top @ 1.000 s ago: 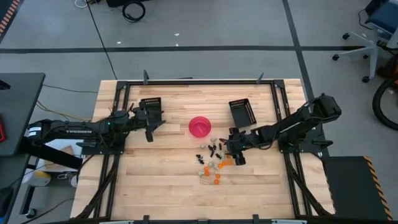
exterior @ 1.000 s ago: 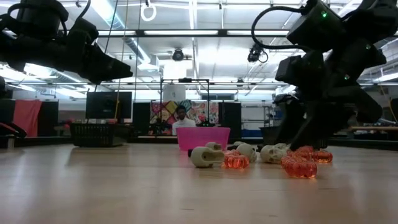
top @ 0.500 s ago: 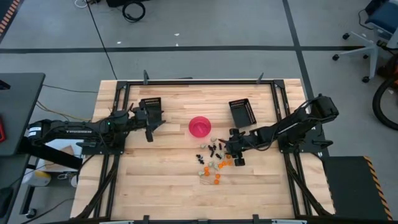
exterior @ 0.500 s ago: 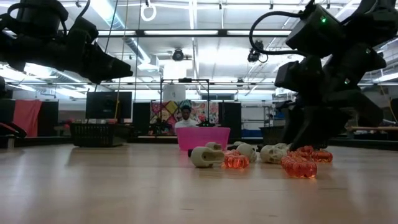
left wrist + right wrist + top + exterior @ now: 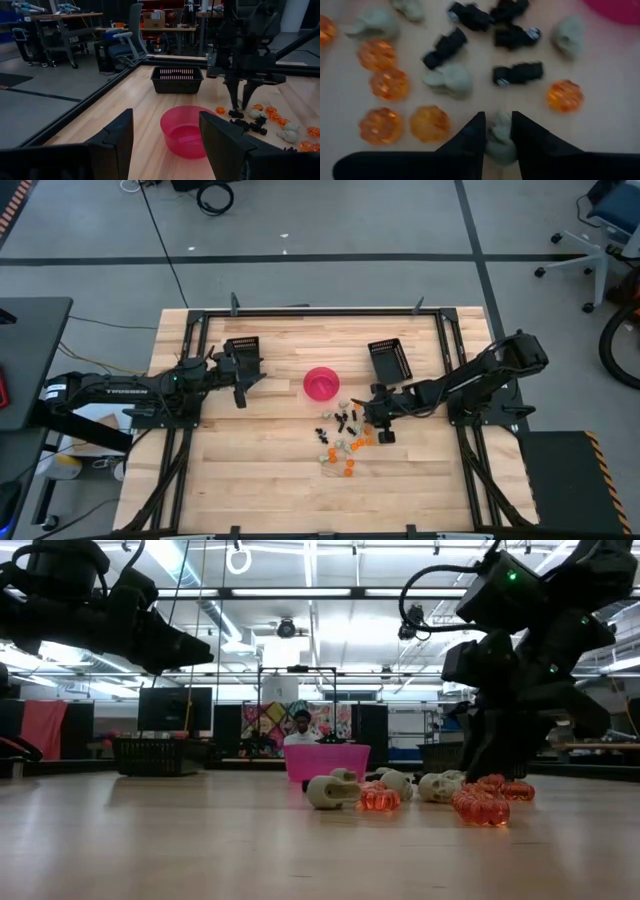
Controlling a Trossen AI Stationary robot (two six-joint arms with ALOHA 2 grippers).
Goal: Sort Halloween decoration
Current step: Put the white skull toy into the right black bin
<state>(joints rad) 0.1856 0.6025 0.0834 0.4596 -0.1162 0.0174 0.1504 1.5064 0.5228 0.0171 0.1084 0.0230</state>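
Small Halloween trinkets [image 5: 345, 442] lie loose on the wooden table, near of the pink bowl [image 5: 321, 383]. In the right wrist view they show as orange pumpkins [image 5: 384, 82], black pieces [image 5: 518, 73] and whitish-grey skulls [image 5: 449, 80]. My right gripper [image 5: 497, 116] stands low over the right side of the pile [image 5: 374, 420], shut on one whitish-grey trinket. My left gripper [image 5: 167, 150] hangs open and level at the table's left [image 5: 242, 385], above the wood and apart from the bowl [image 5: 186, 131]. My right gripper pinches a whitish-grey trinket [image 5: 499, 131] between its two fingers, one on each of its sides. The fingers slant down at it from the table's right side. The trinket lies on the wood among the others.
Two black basket trays stand toward the far edge, one at the left [image 5: 243, 348], one at the right [image 5: 390, 360]. A black frame rail [image 5: 320, 310] runs round the table. Bare wood lies near and left of the pile. A person [image 5: 300, 730] shows in the room beyond.
My right gripper has stayed over the right side of the pile, and its fingers have shut on the whitish-grey trinket. The other trinkets lie as before.
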